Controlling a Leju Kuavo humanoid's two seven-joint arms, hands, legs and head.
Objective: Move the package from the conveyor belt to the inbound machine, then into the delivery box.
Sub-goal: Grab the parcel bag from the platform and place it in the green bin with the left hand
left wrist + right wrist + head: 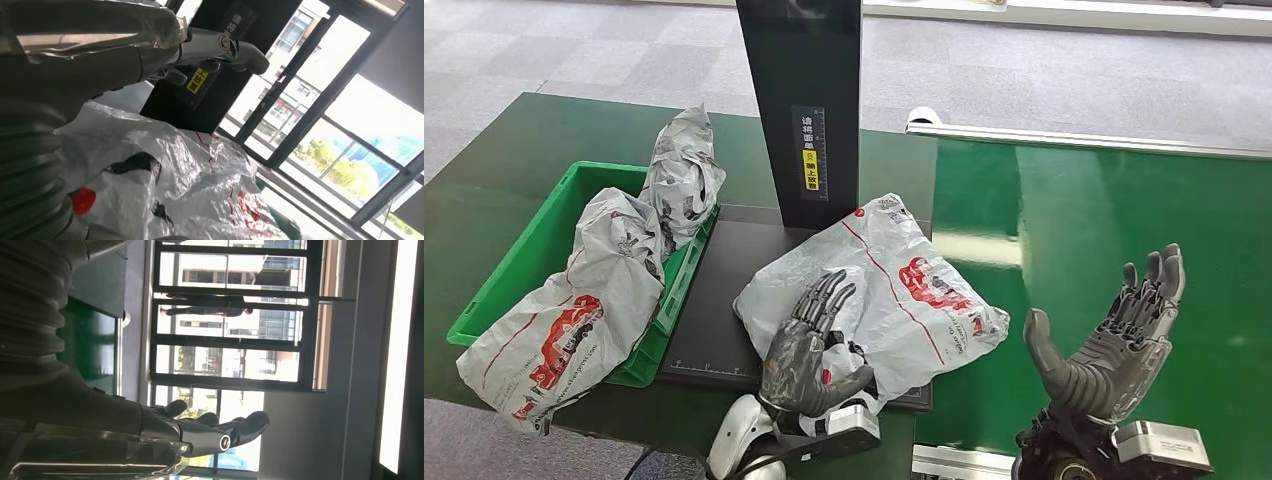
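A grey-white plastic package (pixel 904 290) with red print lies on the black platform (pixel 719 300) of the inbound machine. My left hand (pixel 809 345) moves just above the package's near-left part with its fingers stretched out flat and not closed around it. In the left wrist view the fingers (pixel 220 47) reach straight out just above the crinkled package (pixel 190 185). My right hand (pixel 1114 345) is raised over the green conveyor belt (pixel 1104 230), fingers apart and pointing up, holding nothing; the right wrist view shows the same hand (pixel 210 432) with nothing in it.
The machine's black post (pixel 804 110) with a yellow label stands just behind the package. To the left sits the green delivery box (pixel 534 255), with one package (pixel 574 310) draped over its near edge and another (pixel 684 175) at its far end.
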